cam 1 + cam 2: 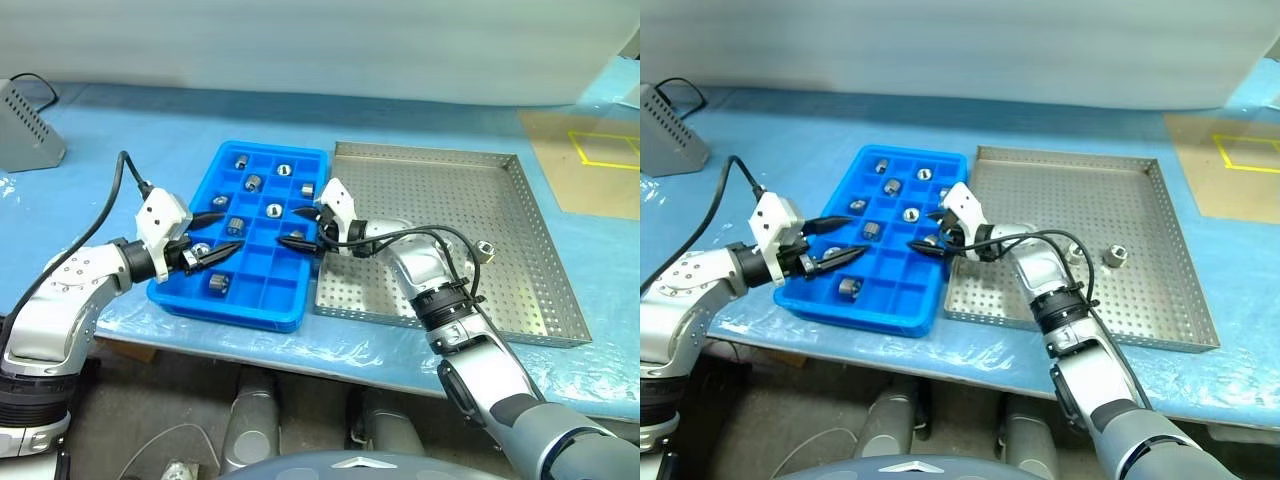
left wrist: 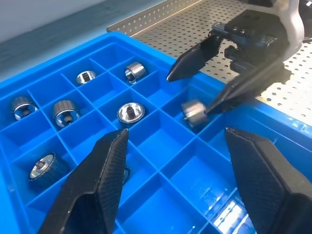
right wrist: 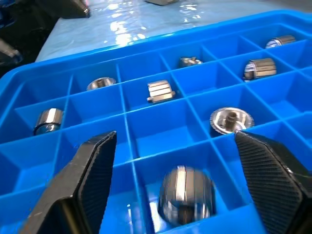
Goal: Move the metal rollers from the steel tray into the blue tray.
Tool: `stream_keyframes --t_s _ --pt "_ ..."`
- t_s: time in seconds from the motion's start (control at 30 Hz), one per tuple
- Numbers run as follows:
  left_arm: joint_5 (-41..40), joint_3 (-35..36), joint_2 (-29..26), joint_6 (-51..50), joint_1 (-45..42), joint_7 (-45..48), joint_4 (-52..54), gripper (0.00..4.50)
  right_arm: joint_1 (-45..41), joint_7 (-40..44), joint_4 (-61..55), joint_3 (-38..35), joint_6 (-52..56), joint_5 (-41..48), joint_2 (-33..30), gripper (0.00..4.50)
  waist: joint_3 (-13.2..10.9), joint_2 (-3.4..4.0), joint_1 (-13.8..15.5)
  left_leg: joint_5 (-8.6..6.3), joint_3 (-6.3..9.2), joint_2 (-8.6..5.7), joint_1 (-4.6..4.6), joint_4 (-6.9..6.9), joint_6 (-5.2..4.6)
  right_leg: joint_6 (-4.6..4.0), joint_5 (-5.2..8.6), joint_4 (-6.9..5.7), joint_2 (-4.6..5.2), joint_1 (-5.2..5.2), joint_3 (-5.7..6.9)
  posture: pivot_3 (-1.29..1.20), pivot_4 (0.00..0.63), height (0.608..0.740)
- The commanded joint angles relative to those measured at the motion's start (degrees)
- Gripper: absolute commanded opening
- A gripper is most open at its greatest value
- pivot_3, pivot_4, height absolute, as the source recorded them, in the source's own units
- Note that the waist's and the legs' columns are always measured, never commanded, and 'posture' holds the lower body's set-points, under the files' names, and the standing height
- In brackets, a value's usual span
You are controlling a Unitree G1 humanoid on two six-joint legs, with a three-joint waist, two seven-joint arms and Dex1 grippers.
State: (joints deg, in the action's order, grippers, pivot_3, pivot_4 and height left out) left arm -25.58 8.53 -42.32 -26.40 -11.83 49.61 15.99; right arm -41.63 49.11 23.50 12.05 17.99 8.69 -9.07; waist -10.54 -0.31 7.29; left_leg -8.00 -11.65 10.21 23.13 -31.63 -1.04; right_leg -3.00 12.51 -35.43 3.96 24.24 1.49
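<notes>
1. The roller [image 3: 186, 195] I care about lies in a compartment of the blue tray [image 1: 262, 292] near the tray's right edge, between my right gripper's fingers and touching neither, as far as I can see. In the left wrist view it looks blurred beside the lower finger, so I judge it has only just landed and may not be settled.

2. Other metal rollers [image 1: 254, 182] sit one to a compartment across the blue tray; I count about nine or ten.

3. The steel tray [image 1: 540, 250] lies just beside the blue tray on its right. One roller [image 1: 1116, 254] is left on its perforated floor towards the right rim, perhaps another near my forearm; I cannot tell.

4. My right gripper [image 1: 310, 226] hangs over the blue tray's right edge, fingers spread wide, holding nothing.

5. My left gripper [image 1: 213, 238] hovers over the tray's left side, also spread and empty, with a roller just beneath its tips.

6. To finish well, I'd lift the right gripper straight up, fingers still apart, clear of the divider walls before swinging right, so a fingertip doesn't flick the roller out.

7. I'd keep the left gripper off the tray to avoid nudging it.
</notes>
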Motion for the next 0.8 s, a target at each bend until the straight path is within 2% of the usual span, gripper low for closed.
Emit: stream_keyframes --t_s 0.03,0.23,0.4,0.63,0.8 --pt "-0.1 -0.9 0.4 1.6 -2.6 1.1 -0.5 3.34 0.8 -1.2 -3.8 -4.0 1.5 2.1 -2.4 3.94 0.0 -0.01 0.0 0.01 0.0 -0.01 0.0 -0.01 0.01 0.0 0.0 0.0 0.0 -0.01 0.0 0.09 0.15 0.74" --pt "0.8 -6.8 4.4 3.3 -8.2 3.5 -4.8 3.34 5.1 -2.6 -15.9 -11.8 7.1 7.4 -8.7 3.94 0.0 -0.01 -0.7 0.02 -0.02 0.0 0.02 -0.02 0.02 0.0 -0.01 0.01 -0.02 0.01 -0.03 0.0 0.15 0.74" --pt "2.4 -11.3 7.9 5.7 -12.8 6.2 -9.9 3.34 11.8 -6.0 -21.4 -16.2 9.6 6.9 -14.9 3.94 0.0 -0.04 -1.9 0.07 -0.03 0.02 0.03 -0.04 0.08 0.0 -0.01 0.03 -0.08 -0.01 -0.05 -0.11 0.15 0.74" --pt "4.6 -13.9 10.6 8.6 -16.9 9.0 -16.1 3.34 20.7 -8.8 -21.5 -21.0 8.7 7.3 -19.0 3.94 0.0 -0.03 -4.7 0.01 -0.05 0.03 -0.01 -0.1 -0.02 0.0 -0.02 0.03 -0.12 -0.02 -0.09 -0.19 0.15 0.74" --pt "5.3 -14.1 11.4 10.0 -18.5 10.3 -19.0 3.34 22.0 -10.4 -20.1 -21.0 7.2 7.0 -18.6 3.94 0.0 -0.02 -6.0 0.01 -0.05 0.04 -0.02 -0.14 -0.04 0.0 -0.02 0.02 -0.14 -0.03 -0.08 -0.21 0.15 0.74"
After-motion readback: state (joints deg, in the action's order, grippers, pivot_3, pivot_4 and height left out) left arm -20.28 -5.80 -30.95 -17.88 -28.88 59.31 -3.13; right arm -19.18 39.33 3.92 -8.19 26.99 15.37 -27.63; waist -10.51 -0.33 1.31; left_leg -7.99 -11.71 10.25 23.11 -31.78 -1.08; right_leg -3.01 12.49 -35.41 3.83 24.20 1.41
